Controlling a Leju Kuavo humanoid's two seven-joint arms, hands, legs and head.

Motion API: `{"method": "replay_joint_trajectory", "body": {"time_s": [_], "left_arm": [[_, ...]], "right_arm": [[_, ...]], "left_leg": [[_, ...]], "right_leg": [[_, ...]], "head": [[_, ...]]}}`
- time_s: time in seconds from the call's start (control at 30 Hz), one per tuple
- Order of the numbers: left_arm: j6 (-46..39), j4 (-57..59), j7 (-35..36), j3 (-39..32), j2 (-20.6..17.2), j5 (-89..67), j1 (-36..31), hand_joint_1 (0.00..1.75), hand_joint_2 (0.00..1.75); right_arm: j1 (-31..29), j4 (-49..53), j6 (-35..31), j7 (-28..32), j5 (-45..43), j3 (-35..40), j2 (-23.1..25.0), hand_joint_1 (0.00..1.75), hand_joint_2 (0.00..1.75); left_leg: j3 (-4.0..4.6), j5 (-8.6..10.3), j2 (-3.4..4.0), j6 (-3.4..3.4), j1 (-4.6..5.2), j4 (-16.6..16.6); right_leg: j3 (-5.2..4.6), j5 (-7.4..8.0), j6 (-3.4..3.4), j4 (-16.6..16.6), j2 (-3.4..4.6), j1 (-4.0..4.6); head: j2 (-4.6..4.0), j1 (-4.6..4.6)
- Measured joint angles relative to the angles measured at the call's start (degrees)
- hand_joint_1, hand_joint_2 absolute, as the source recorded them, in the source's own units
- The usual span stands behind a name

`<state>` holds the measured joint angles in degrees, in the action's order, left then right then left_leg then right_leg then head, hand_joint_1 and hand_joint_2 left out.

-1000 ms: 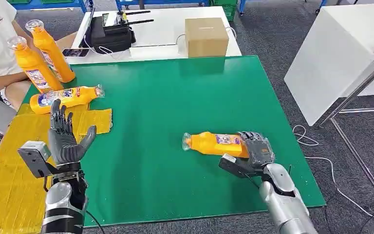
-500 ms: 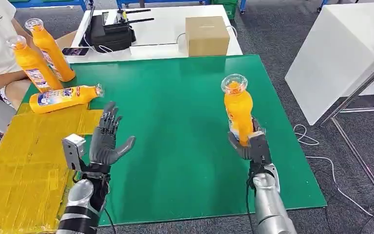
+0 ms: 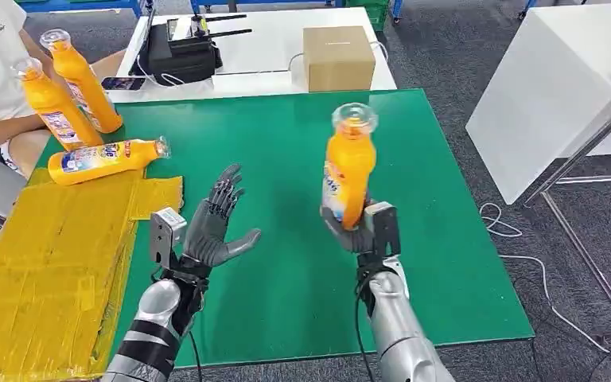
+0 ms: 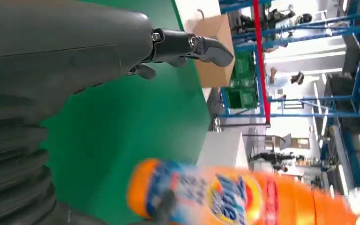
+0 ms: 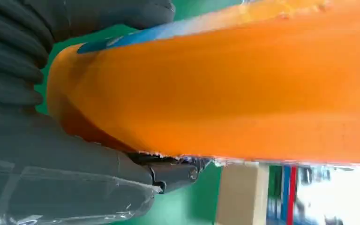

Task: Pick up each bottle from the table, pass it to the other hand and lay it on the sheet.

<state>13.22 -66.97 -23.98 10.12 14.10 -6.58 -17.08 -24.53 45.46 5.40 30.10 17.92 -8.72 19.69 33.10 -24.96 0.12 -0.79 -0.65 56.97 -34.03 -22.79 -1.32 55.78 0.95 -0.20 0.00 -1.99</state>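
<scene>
holding an orange bottle [image 3: 348,171] upright by its base above the green table [image 3: 286,143], right hand [image 3: 358,231] fingers wrapped round it | left hand [image 3: 219,227] raised just beside it, fingers wide, holding nothing | second bottle [image 3: 105,157] lying at yellow sheet [image 3: 40,263] edge
</scene>
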Motion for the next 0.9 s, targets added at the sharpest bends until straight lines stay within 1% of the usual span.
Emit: {"method": "replay_joint_trajectory", "body": {"time_s": [0.57,0.63,0.73,0.9], "left_arm": [[0.3,2.0,0.0,0.8,0.0,0.2,-1.0,0.0,1.75],[0.5,2.2,0.0,1.0,0.0,0.3,-1.3,0.0,1.75],[0.4,2.5,0.3,1.4,0.0,1.0,-1.8,0.0,1.75],[-0.7,3.2,0.8,1.6,0.0,1.6,-2.9,0.0,1.75]], "right_arm": [[-1.4,-4.6,-0.5,0.1,0.3,3.6,1.2,1.75,1.75],[-1.5,-5.5,-2.6,0.0,-2.2,6.8,1.4,1.75,1.75],[-1.9,-6.7,-6.4,-1.3,-6.9,15.0,1.9,1.75,1.75],[-2.2,-7.4,-11.7,-4.4,-10.8,33.1,2.1,1.75,1.75]], "left_leg": [[0.09,0.01,-0.08,-0.01,0.01,0.0],[0.1,0.01,-0.05,-0.01,0.01,0.0],[0.1,0.01,-0.05,0.0,-0.01,0.0],[0.12,0.01,-0.05,0.0,-0.02,0.0]], "right_leg": [[-0.03,-0.01,0.01,0.0,-0.13,-0.02],[-0.04,-0.01,0.01,0.0,-0.12,-0.01],[-0.09,-0.01,0.01,0.0,-0.11,0.02],[-0.11,-0.02,0.01,0.0,-0.11,0.04]], "head": [[0.0,0.02],[0.0,0.02],[0.0,0.02],[0.0,0.02]]}}
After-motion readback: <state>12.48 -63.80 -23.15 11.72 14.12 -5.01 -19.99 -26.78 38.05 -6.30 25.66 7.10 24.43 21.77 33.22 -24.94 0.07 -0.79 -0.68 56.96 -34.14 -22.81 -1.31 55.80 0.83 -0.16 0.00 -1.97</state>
